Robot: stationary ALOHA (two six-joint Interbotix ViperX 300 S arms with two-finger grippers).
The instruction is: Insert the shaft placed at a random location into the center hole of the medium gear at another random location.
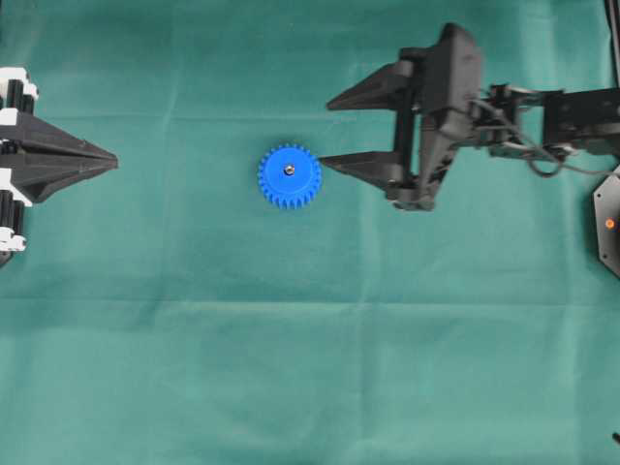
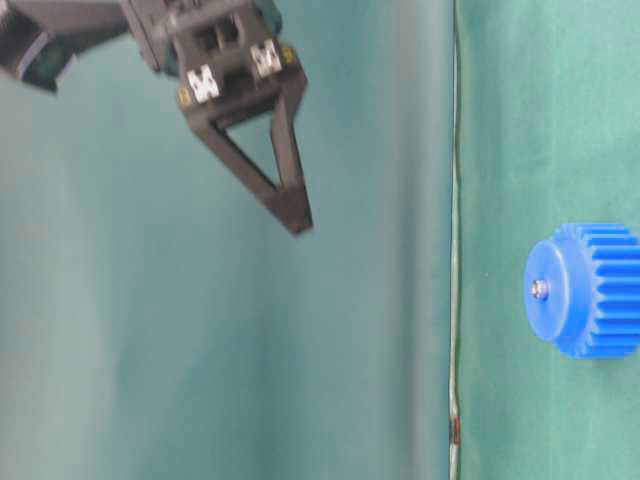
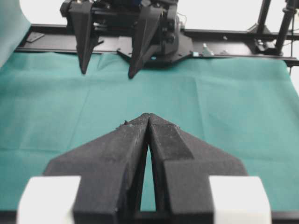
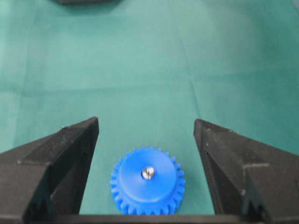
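Right end effector (image 4: 146, 135) gapes wide above the medium gear (image 4: 147, 181), shaft (image 4: 147, 173) apparently seated in its hub.

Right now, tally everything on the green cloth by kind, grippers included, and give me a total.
Blue gears: 1, the medium gear
Metal pins: 1, the shaft, seated in the gear's center hole
Grippers: 2, the left gripper shut, the right gripper open and holding nothing
Total: 4
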